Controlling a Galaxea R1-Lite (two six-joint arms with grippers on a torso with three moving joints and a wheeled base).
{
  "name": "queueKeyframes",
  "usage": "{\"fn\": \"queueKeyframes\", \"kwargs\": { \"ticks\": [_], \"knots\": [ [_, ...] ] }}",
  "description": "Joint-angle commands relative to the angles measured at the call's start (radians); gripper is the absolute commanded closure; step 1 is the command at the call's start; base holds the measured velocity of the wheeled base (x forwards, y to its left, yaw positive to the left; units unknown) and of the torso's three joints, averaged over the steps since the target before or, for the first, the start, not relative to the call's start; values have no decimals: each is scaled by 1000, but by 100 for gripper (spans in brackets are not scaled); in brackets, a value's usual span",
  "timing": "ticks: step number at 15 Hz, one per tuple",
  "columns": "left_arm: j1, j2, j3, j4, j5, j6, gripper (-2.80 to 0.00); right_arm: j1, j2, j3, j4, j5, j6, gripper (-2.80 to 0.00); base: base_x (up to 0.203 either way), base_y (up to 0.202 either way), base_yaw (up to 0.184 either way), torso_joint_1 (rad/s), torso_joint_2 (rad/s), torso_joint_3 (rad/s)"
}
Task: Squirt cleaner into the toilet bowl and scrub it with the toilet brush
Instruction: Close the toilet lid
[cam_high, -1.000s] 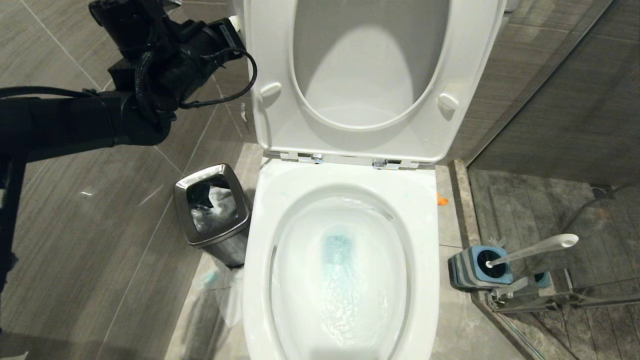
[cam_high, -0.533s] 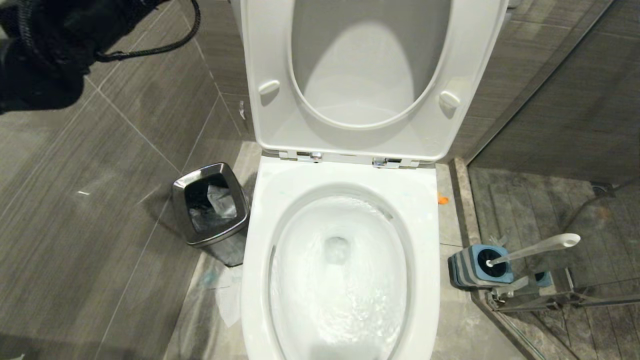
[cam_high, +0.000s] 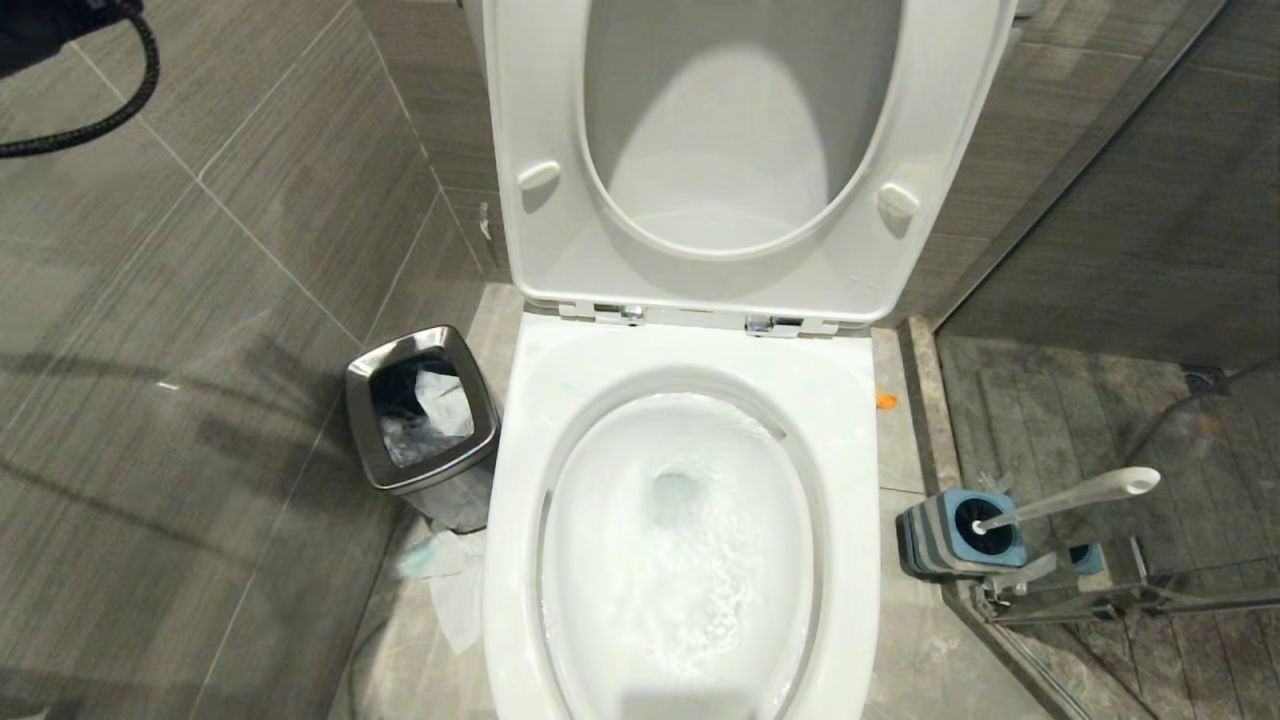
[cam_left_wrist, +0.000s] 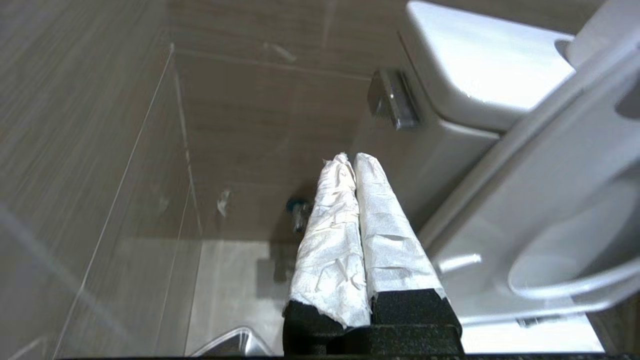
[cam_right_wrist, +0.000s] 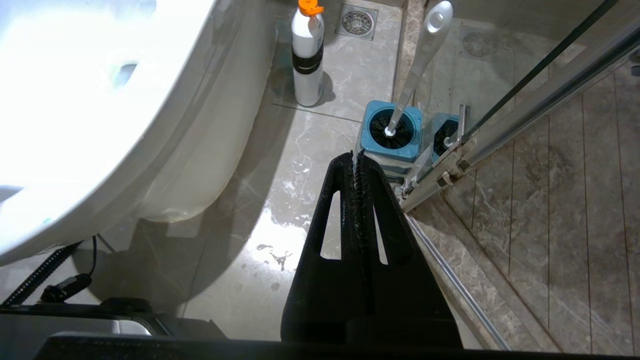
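The room is a small bathroom with grey wood-grain wall tiles and a paler stone floor, wet and streaked beside the toilet in the right wrist view. The toilet bowl fills the lower middle of the head view, water swirling white inside it, with the seat and lid raised upright against the cistern. On the robot's left, just beside the bowl, stands a small steel waste bin lined with a bag, and crumpled paper lies on the floor at its foot. On the right, near the glass shower door's metal frame, the toilet brush sits in its blue-and-grey holder, the white handle leaning away from the bowl. A white bottle with an orange cap stands on the floor beyond the holder, close to a floor drain. The left pincer, its fingers wrapped in white paper, is pressed together and empty, raised well to the left of the cistern and its flush lever. The right pincer is also pressed together, empty, hanging low over the floor short of the brush holder.
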Motion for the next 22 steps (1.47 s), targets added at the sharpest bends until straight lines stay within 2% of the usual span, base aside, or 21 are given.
{"fn": "queueKeyframes", "kwargs": {
  "ticks": [1, 9, 12, 13, 15, 22],
  "knots": [
    [16, -149, 132, 0, -4, -1, 0, 0, 1, 0, 0, 1, -1, 0, 0, 0, 0, 0, 0, 0],
    [12, -335, 427, 5, -3, 30, 0, 0, 1, 0, 0, 1, -1, 0, 0, 0, 0, 0, 0, 0],
    [5, -363, 494, 23, -5, 10, 0, 0, 1, 0, 0, 1, -1, 0, 0, 0, 0, 0, 0, 0],
    [4, -375, 518, 27, -5, -19, 0, 0, 1, 0, 0, 1, -1, 0, 0, 0, 0, 0, 0, 0],
    [-16, -391, 536, 51, -6, -74, 0, 0, 1, 0, 0, 1, -1, 0, 0, 0, 0, 0, 0, 0],
    [-36, -375, 535, 80, -16, -52, 0, 0, 1, 0, 0, 1, -1, 0, 0, 0, 0, 0, 0, 0]
  ]
}}
